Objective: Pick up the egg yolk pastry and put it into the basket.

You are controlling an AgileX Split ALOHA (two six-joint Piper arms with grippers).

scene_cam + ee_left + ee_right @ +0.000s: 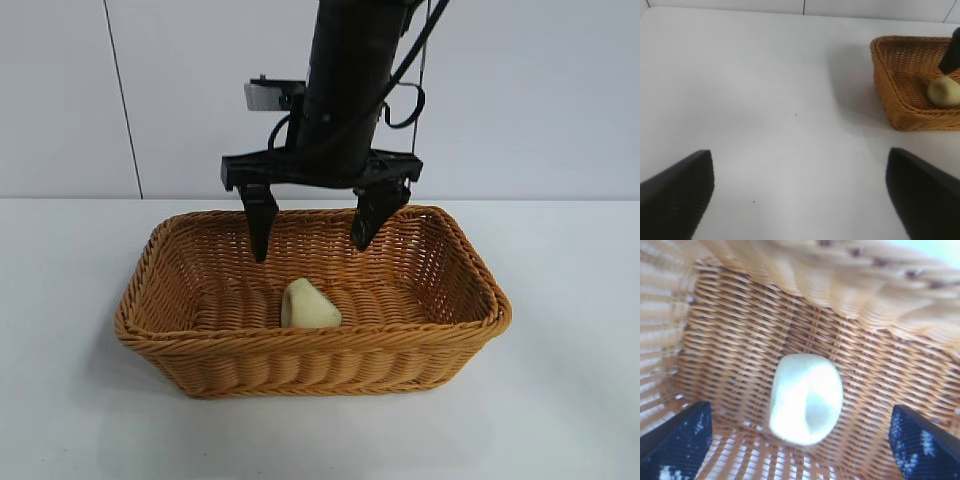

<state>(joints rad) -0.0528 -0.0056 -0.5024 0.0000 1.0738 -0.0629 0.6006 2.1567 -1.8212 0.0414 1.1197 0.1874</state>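
The egg yolk pastry (309, 305) lies on the woven floor of the basket (200, 345), just below the middle of the exterior frame and close to the near wall, with its narrower end pointing up. Nothing grips it. The basket sits on the white worktop (80, 400) and fills the centre of that frame.

The right end effector (315, 232) hangs over the basket from the top centre of the frame, pointing almost straight down. Its two dark fingers are spread wide, with their tips inside the basket's opening, above the pastry and clear of it on either side. In the right wrist view the pastry (806, 398) sits in the middle of the frame, on the wicker, between the two finger pads (677, 447) at the lower corners, touching neither.

The left end effector (800, 195) is off to one side over bare worktop, its fingers likewise spread apart at the lower corners of the left wrist view. There the basket (890, 95) appears at the right edge, with the pastry (943, 91) inside.
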